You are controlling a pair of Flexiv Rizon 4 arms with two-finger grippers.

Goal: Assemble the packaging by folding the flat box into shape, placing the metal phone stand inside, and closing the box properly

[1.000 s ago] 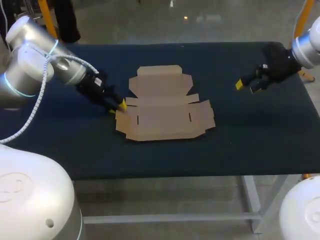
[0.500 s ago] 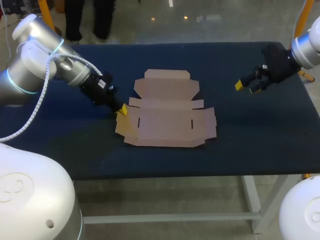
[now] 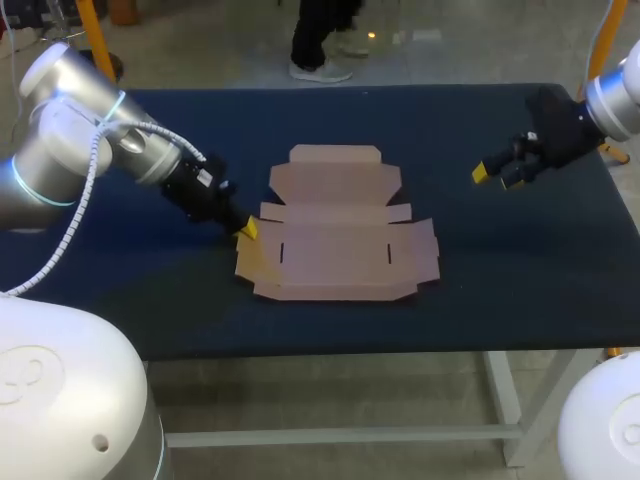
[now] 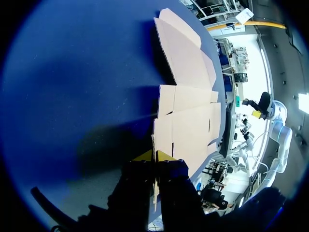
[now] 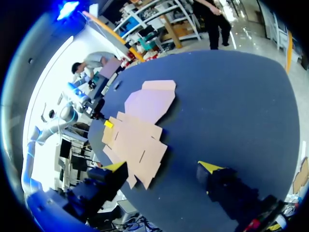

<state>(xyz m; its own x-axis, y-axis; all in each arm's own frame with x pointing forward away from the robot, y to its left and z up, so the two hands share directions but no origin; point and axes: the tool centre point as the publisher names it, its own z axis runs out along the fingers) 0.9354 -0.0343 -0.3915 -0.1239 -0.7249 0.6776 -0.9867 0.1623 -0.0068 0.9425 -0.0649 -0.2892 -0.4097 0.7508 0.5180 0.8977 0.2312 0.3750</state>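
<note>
A flat box of brown card lies open in the middle of the dark blue tabletop. It is not folded up. Its big lid part points to the far side. Small flaps stick out on its left and right sides. Two thin slits show in the wide near part.

The left arm comes in from the left and reaches down to the box's left side. The left end effector is at the left flap, right at the edge of the card. In the left wrist view its two yellow tips sit very close together, one on each side of the thin card edge. So the left end effector is closed on the flat box, pinching that flap. The rest of the box lies flat on the tabletop ahead of it.

The right arm comes in from the far right. The right end effector hangs above the tabletop, well apart from the box and to its right. Its two yellow tips stand wide apart — it is open. In the right wrist view the box lies ahead of the open fingers, and only blue tabletop shows between them.
</note>
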